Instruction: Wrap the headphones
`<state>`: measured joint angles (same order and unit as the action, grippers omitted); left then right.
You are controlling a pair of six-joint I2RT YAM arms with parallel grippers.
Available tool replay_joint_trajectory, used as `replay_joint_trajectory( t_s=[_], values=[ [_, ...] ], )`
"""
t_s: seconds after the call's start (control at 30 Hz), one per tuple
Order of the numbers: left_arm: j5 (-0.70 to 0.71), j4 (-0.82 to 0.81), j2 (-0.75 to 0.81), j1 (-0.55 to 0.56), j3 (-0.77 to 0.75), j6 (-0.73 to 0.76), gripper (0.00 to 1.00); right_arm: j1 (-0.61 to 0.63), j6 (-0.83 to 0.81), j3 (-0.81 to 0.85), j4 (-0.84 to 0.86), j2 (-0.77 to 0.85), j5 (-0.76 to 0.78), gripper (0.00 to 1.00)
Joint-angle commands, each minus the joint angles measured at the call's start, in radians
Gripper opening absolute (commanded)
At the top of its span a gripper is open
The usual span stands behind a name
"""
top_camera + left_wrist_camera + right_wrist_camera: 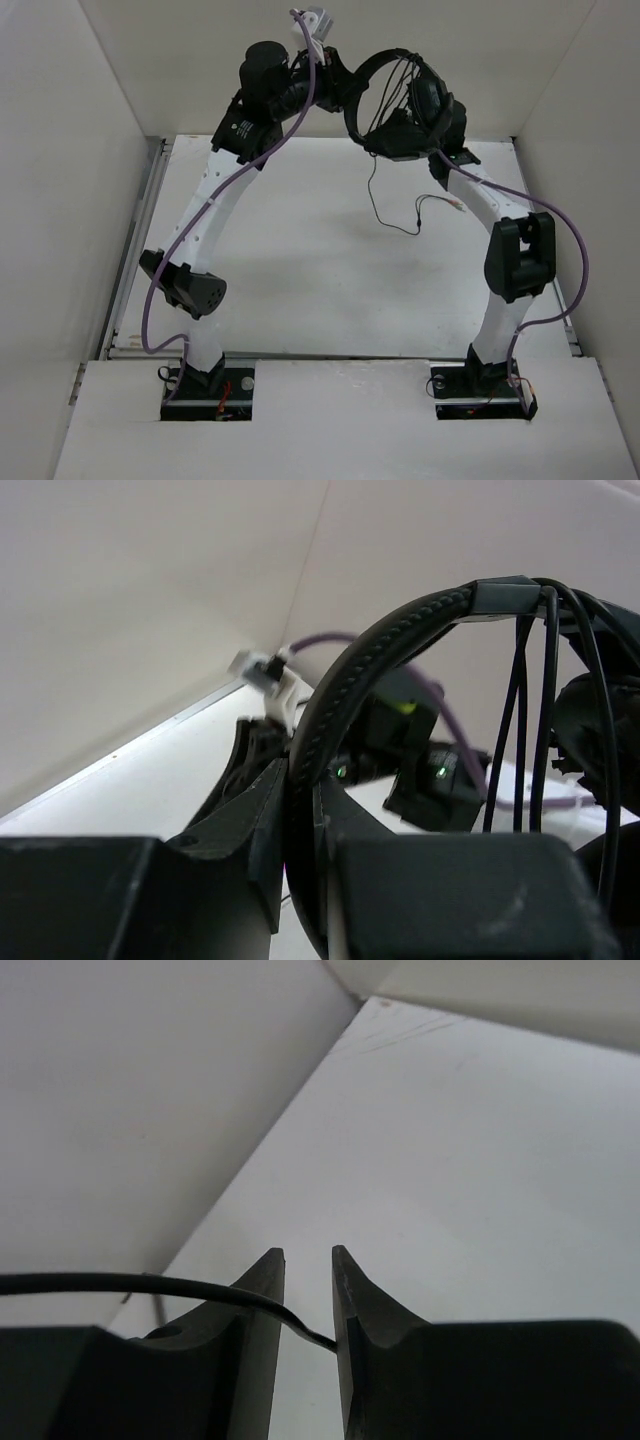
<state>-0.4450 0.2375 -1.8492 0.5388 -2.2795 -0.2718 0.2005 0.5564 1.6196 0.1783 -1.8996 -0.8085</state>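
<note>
High above the worktop [300,260], near the back wall, the headphones [428,95] hang in the air between the two raised arms. The left jaws are closed on the ribbed headband [400,630]; the left wrist view shows the band running down between the two dark fingers [240,820], pinched there. Several strands of the thin black cable [548,710] run from the top of the band down across the open ring, and the top view shows them as dark lines crossing it beside an earcup.

The right jaws stand slightly apart, with a narrow gap of bare white surface showing between the fingers [350,1300]. A stretch of cable [150,1282] comes in from the left of the right wrist view, passes over one finger and dips into the gap, reaching the inner face of the other. It is much thinner than the gap, so it lies loose between the jaws and is not clamped.

From the headphones the free end of the cable [372,190] drops to the worktop, curls to the right and ends in small light-coloured plugs [455,206] lying on the white surface near the right arm [500,230].
</note>
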Motion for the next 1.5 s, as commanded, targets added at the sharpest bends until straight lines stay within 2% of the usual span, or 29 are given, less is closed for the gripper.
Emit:
replay_joint_trajectory(
  t_s=[0.0, 0.27, 0.5, 0.6, 0.77, 0.87, 0.97, 1.17, 1.33, 1.47],
  values=[
    [0.006, -0.076, 0.010, -0.020, -0.087, -0.063, 0.00, 0.081, 0.207, -0.064, 0.288, 0.001, -0.096, 0.32],
    [0.123, -0.086, -0.010, -0.082, -0.216, -0.052, 0.00, 0.223, 0.229, -0.240, 0.368, -0.015, -0.090, 0.37],
    [0.402, -0.128, -0.028, -0.171, -0.287, 0.028, 0.00, 0.362, 0.232, -0.329, 0.383, 0.002, -0.092, 0.41],
    [0.526, -0.142, -0.030, -0.194, -0.285, 0.081, 0.00, 0.391, 0.217, -0.331, 0.374, 0.005, -0.101, 0.35],
    [0.744, -0.207, -0.038, -0.213, -0.244, 0.198, 0.00, 0.412, 0.163, -0.311, 0.323, 0.014, -0.124, 0.10],
    [0.857, -0.277, -0.047, -0.208, -0.204, 0.281, 0.00, 0.420, 0.081, -0.285, 0.226, 0.030, -0.109, 0.00],
    [0.946, -0.328, -0.061, -0.196, -0.176, 0.338, 0.00, 0.431, -0.054, -0.225, 0.051, 0.046, -0.058, 0.00],
    [1.032, -0.428, -0.097, -0.182, -0.130, 0.431, 0.00, 0.463, -0.363, -0.064, -0.299, 0.080, 0.080, 0.00],
    [1.046, -0.454, -0.130, -0.179, -0.135, 0.456, 0.00, 0.509, -0.496, -0.015, -0.417, 0.120, 0.152, 0.00],
    [1.060, -0.489, -0.142, -0.191, -0.103, 0.491, 0.00, 0.561, -0.686, 0.037, -0.548, 0.172, 0.276, 0.00]
  ],
)
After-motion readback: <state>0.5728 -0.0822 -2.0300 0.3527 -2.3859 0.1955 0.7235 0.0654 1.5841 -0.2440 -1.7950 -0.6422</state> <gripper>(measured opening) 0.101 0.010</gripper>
